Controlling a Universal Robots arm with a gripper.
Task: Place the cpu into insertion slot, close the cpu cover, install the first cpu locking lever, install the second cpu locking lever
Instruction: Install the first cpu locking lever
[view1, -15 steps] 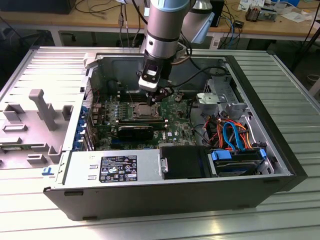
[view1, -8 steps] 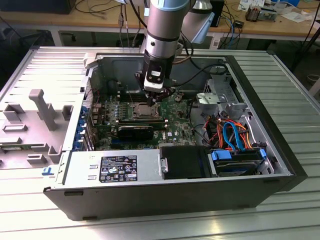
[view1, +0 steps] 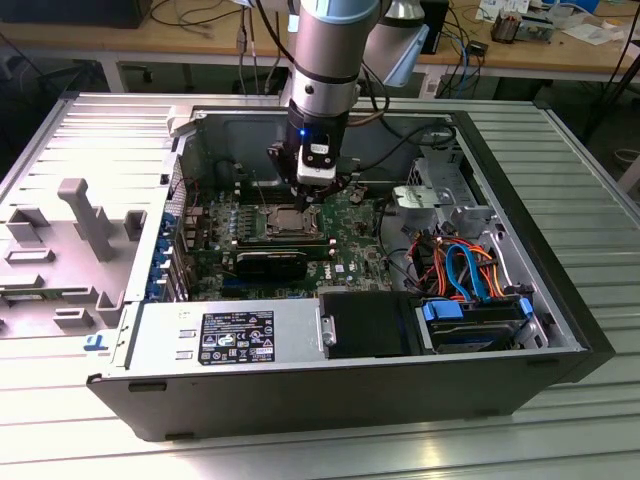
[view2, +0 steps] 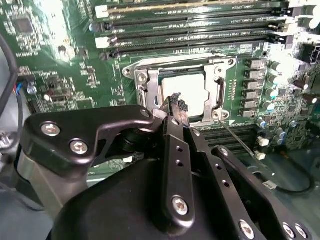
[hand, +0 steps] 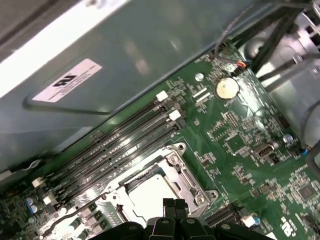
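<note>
The cpu (view2: 184, 92) (hand: 150, 194) lies silver-topped in the insertion slot (view1: 291, 220) on the green motherboard. The cpu cover (view2: 146, 86) (hand: 184, 172) lies flat around it as a silver frame. One thin wire lever (view2: 239, 139) sticks out at an angle from a socket corner. Another runs along the socket edge (view2: 175, 56) beside the memory slots. My gripper (view2: 176, 104) (hand: 175, 205) (view1: 316, 190) hovers just above the socket edge, shut, with its black fingertips together and nothing between them.
Long black memory slots (view2: 190, 27) (hand: 120, 140) run beside the socket. The case wall (hand: 125, 55) rises close behind them. A black card (view1: 272, 262), a power supply (view1: 225, 335) and a bundle of orange and blue cables (view1: 462, 270) fill the case's near side.
</note>
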